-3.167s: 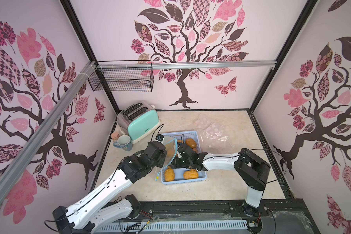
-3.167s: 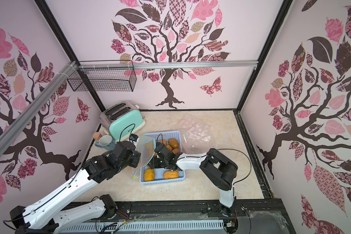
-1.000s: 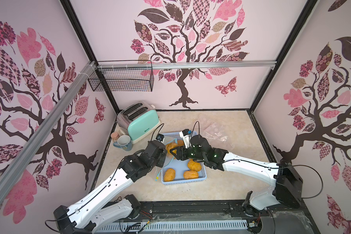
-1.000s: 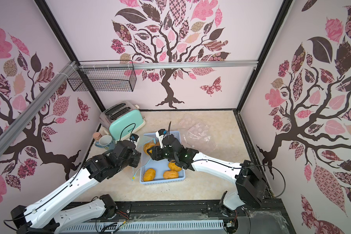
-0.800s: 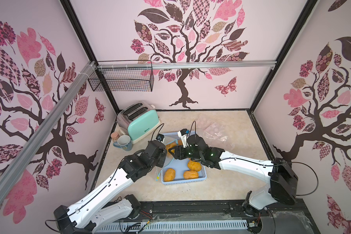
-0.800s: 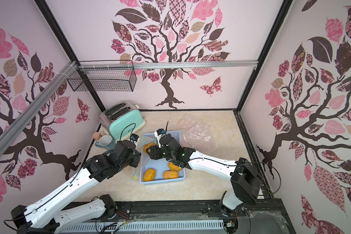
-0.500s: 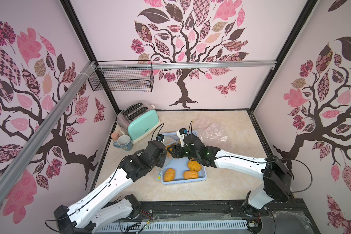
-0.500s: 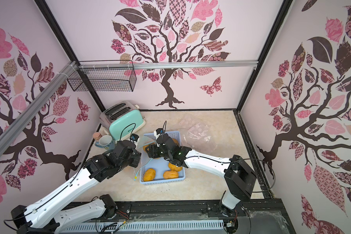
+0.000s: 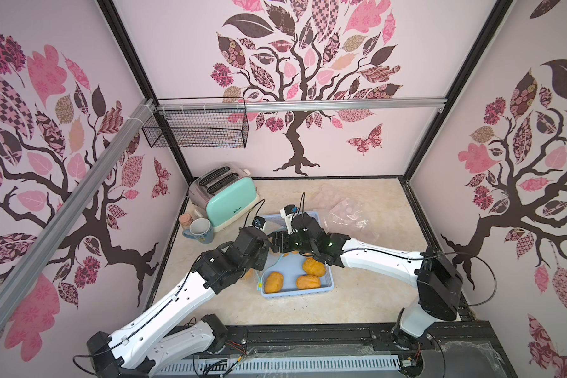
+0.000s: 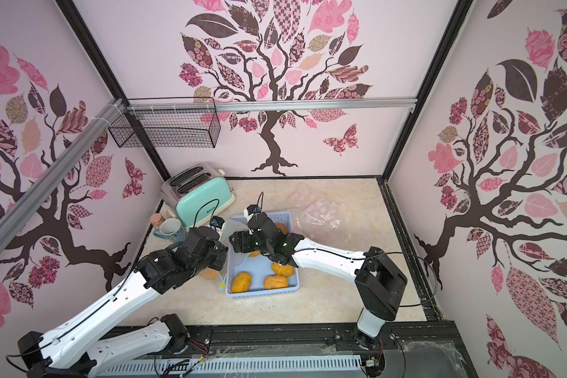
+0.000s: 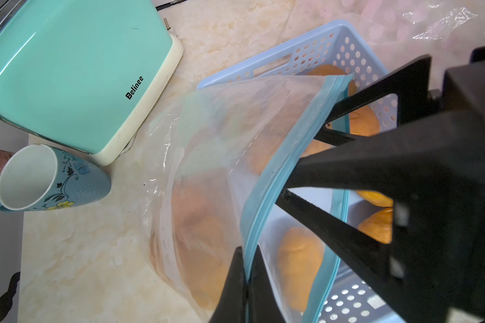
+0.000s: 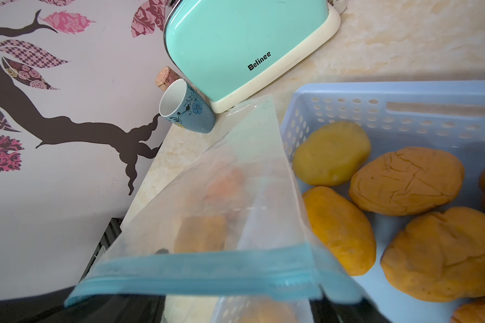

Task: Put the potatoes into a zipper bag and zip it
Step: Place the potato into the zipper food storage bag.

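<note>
My left gripper (image 11: pixel 247 251) is shut on the blue zip rim of the clear zipper bag (image 11: pixel 221 156), holding its mouth up beside the blue basket (image 9: pixel 328 284). My right gripper (image 11: pixel 297 167) is open, its fingers reaching into the bag's mouth with nothing between them. In the right wrist view the zip rim (image 12: pixel 207 274) lies across that gripper (image 12: pixel 230 310). Potatoes show through the bag (image 11: pixel 300 265), (image 12: pixel 199 232). Three orange potatoes (image 9: pixel 274 282), (image 9: pixel 308 282), (image 9: pixel 314 266) lie in the basket's near half in both top views; several more (image 12: pixel 406 181) lie under my right arm.
A mint toaster (image 9: pixel 228 196) and a blue flowered mug (image 9: pixel 201 229) stand left of the basket, close to the bag. Crumpled spare plastic bags (image 9: pixel 341 206) lie behind the basket to the right. A wire rack (image 9: pixel 197 131) hangs on the back wall.
My right gripper came up out of the basket with a potato, moved left to the bag's mouth and opened; the potato no longer shows between its fingers. The left gripper kept its hold.
</note>
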Controlling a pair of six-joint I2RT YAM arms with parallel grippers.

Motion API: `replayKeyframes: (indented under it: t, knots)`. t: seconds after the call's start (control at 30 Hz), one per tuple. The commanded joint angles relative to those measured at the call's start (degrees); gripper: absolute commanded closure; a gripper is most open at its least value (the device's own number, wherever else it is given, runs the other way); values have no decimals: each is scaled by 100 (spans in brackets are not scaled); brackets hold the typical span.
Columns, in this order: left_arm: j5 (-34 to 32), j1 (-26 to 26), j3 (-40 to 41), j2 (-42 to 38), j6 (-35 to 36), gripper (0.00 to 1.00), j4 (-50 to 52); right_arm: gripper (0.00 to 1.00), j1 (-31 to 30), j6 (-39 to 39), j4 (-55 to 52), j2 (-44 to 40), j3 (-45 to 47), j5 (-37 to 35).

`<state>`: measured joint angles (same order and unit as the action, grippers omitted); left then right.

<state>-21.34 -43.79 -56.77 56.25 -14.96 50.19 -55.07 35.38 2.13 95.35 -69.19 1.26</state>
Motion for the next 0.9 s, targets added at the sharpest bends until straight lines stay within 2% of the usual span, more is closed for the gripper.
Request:
replayKeyframes:
  t: [0.0,0.13,0.37,0.5,0.63,0.87]
  knots:
    - [25,19,166,-16,28,100,-80,23,-26,-192,-129,-55,-211,55]
    - [25,24,160,-7,28,100,-80,25,-32,-427,-115,-570,45,323]
    - [17,24,160,-17,28,100,-77,25,-33,-870,114,-1984,1264,44]
    - [16,20,157,-16,28,100,-73,25,-31,-1072,14,-2480,1704,-67]
    - [17,18,163,-15,26,100,-71,26,-30,-1221,-197,-2583,1932,17]
    - [11,18,155,-25,28,100,-72,25,-37,-1502,-483,-2190,2050,653]
